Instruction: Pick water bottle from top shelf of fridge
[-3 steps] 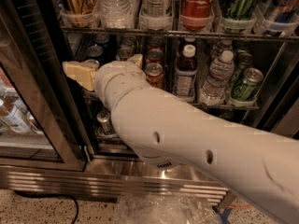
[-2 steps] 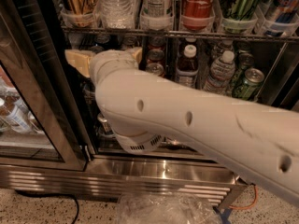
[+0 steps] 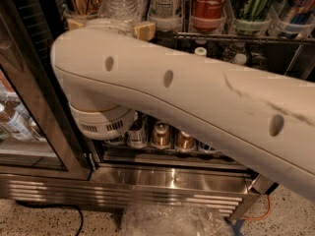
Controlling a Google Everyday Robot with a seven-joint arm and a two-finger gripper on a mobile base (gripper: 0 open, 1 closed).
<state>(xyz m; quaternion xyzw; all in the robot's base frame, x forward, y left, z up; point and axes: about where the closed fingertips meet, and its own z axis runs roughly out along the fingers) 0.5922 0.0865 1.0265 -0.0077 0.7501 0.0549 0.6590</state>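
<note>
The water bottle (image 3: 120,1) is clear and ribbed and stands in a lane tray on the top shelf (image 3: 221,36) of the fridge (image 3: 29,97), at the upper left; its cap is out of view. My gripper (image 3: 109,26) is at the shelf's front edge, right below and in front of the bottle's base. Its tan fingertips (image 3: 144,30) stand wide apart on either side of the bottle, so it is open. My white arm (image 3: 197,97) crosses the view and hides most of the middle shelf.
A white-labelled bottle (image 3: 165,1), a Coca-Cola can (image 3: 206,4) and a green can (image 3: 251,1) stand right of the water bottle. Short cans (image 3: 162,134) stand on the bottom rack. A closed glass door (image 3: 15,117) is at left. A plastic bag (image 3: 172,220) lies below the louvred base (image 3: 147,193).
My arm has risen and come closer to the camera. The gripper has moved up from the middle shelf to the front edge of the top shelf, below the water bottle.
</note>
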